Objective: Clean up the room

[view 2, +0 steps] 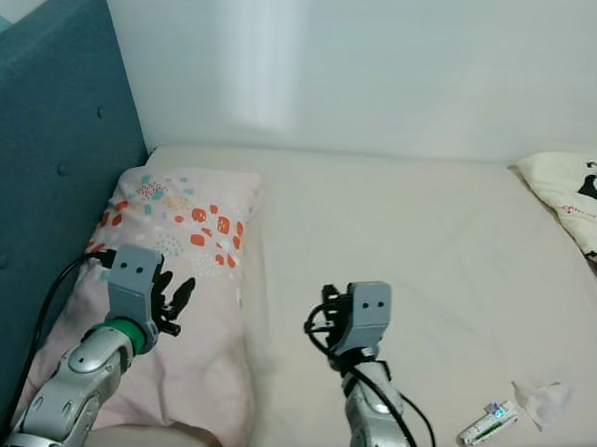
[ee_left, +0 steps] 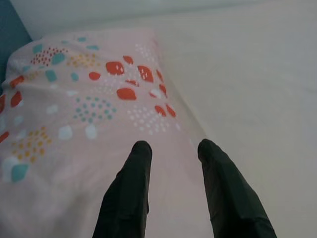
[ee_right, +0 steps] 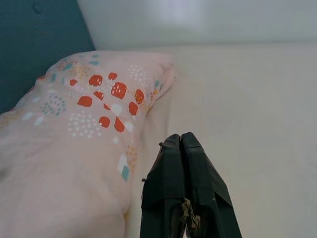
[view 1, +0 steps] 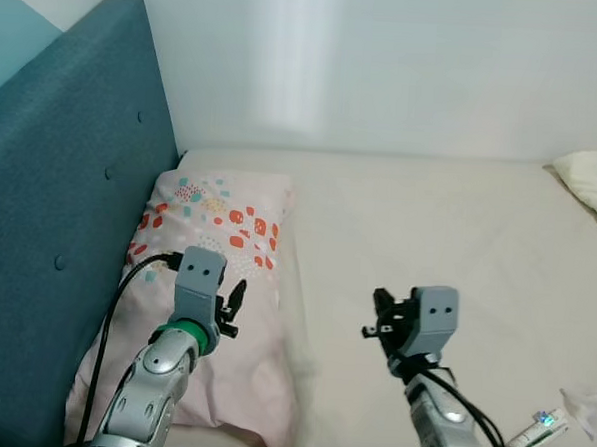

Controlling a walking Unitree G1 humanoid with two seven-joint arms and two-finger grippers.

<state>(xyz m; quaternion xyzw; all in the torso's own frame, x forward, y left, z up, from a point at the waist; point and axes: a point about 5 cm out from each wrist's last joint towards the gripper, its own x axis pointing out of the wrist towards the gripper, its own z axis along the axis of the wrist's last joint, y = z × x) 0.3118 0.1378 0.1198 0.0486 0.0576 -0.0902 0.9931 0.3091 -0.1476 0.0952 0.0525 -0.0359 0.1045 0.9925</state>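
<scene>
A pink pillow [view 1: 211,269] with red, teal and white dots lies on the cream bed [view 1: 438,231], against the teal headboard [view 1: 59,201]. My left gripper [view 1: 236,305] hovers over the pillow's near part; in the left wrist view its fingers [ee_left: 132,183] stand open with nothing between them. My right gripper [view 1: 382,313] hangs over the bare mattress to the right of the pillow, fingers [ee_right: 183,168] shut and empty. A small tube [view 2: 488,424] and a crumpled white wrapper [view 2: 541,401] lie near the bed's front right edge.
A second cream pillow [view 2: 580,203] with a black-and-white cartoon print sits at the bed's far right. A white wall [view 1: 387,68] runs behind the bed. A black cable [view 1: 113,314] trails along my left arm.
</scene>
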